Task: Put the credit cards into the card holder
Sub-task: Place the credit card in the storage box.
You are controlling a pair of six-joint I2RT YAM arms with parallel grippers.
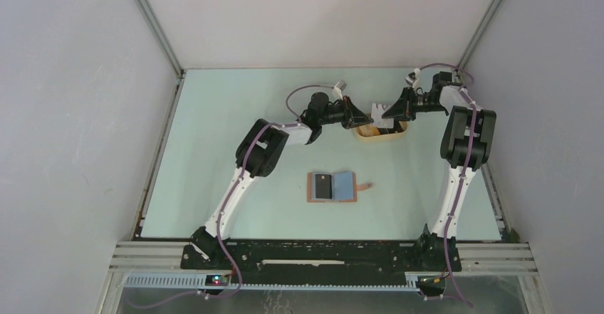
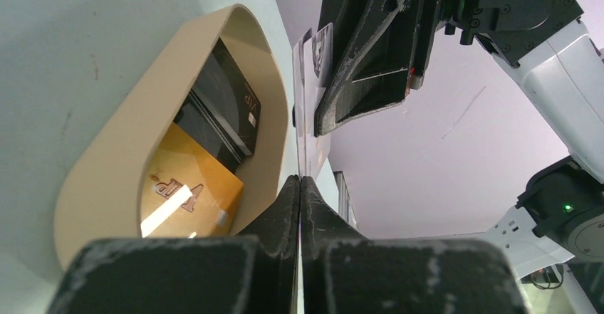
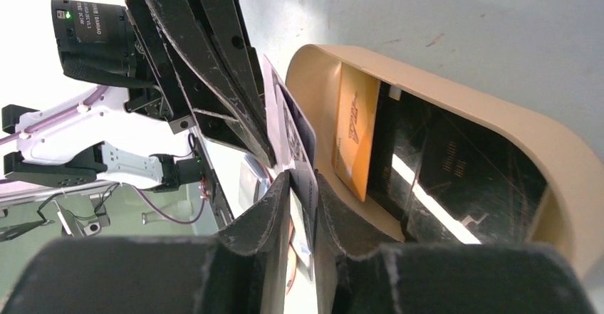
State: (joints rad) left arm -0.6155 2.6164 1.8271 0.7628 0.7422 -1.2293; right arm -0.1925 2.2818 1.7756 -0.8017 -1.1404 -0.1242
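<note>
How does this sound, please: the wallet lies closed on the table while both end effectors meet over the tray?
Not quite: the wallet lies open on the table, as the top view shows. The left end effector and right end effector meet over the tray.

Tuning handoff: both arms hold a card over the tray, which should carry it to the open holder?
Left, probably: left end effector is shut flat on the card; right end effector grips it with jaws wider. The card holder lies about midway, so reach is even.

Overhead wide, wrist views close, sharing tray [image 2: 100,150]
</note>
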